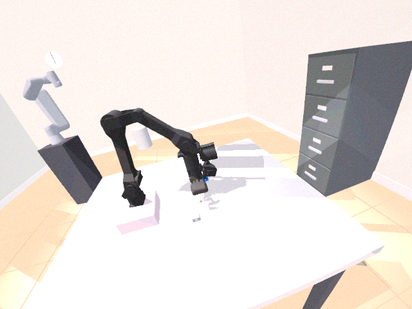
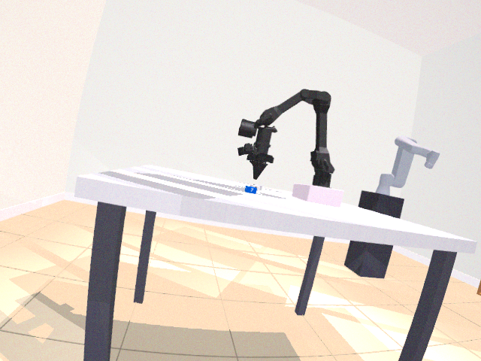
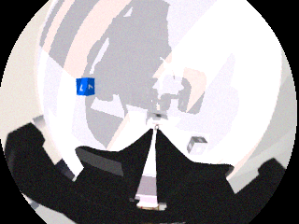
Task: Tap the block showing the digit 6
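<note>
My gripper (image 1: 199, 191) (image 2: 255, 177) (image 3: 154, 132) points down with its fingertips together, shut on nothing that I can see. In the exterior view the tips hang above the table. A white block (image 1: 201, 200) (image 3: 157, 119) shows just beyond the tips in the wrist view; its digit is too small to read. Another white block (image 1: 196, 218) (image 3: 197, 145) with grey sides lies to the right of the tips in the wrist view, its digit unreadable. A blue block (image 1: 206, 178) (image 2: 250, 189) (image 3: 85, 87) lies to the left there and shows a 7 in the exterior view.
A pale pink box (image 1: 140, 222) (image 2: 317, 195) stands on the white table (image 1: 232, 252) (image 2: 271, 217) near the arm's base. Long shadows cross the table. A grey filing cabinet (image 1: 332, 116) and a grey arm on a dark pedestal (image 1: 71, 169) stand beyond the table.
</note>
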Motion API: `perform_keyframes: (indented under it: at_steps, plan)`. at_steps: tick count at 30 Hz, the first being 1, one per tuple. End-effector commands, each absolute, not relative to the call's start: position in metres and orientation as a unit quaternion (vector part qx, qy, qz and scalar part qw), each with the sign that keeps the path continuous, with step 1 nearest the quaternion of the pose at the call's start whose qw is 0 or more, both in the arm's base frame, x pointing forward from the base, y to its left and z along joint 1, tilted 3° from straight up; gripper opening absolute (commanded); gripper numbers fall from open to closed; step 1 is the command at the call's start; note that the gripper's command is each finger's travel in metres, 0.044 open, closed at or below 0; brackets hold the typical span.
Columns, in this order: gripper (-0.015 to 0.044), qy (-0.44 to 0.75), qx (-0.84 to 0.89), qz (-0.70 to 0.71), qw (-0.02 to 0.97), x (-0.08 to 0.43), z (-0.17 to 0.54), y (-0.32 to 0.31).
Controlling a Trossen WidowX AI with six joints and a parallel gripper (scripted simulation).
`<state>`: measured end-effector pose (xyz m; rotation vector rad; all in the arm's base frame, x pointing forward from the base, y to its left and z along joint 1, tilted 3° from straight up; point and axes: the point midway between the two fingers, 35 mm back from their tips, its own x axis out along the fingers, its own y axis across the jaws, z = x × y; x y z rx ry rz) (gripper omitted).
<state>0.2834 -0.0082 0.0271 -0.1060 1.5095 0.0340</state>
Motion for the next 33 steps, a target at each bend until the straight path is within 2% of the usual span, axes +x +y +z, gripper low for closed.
perform_keyframes:
  at_steps: [1, 20, 28, 33]
  plan:
    - [0.0020, 0.687, -0.050, 0.015, 0.724, 0.282, 0.020, -0.009]
    - [0.0020, 0.687, -0.050, 0.015, 0.724, 0.283, -0.001, -0.010]
    - [0.0020, 0.687, -0.050, 0.015, 0.724, 0.281, 0.029, -0.009]
    - [0.0151, 0.685, -0.054, 0.021, 0.726, 0.286, 0.037, 0.019]
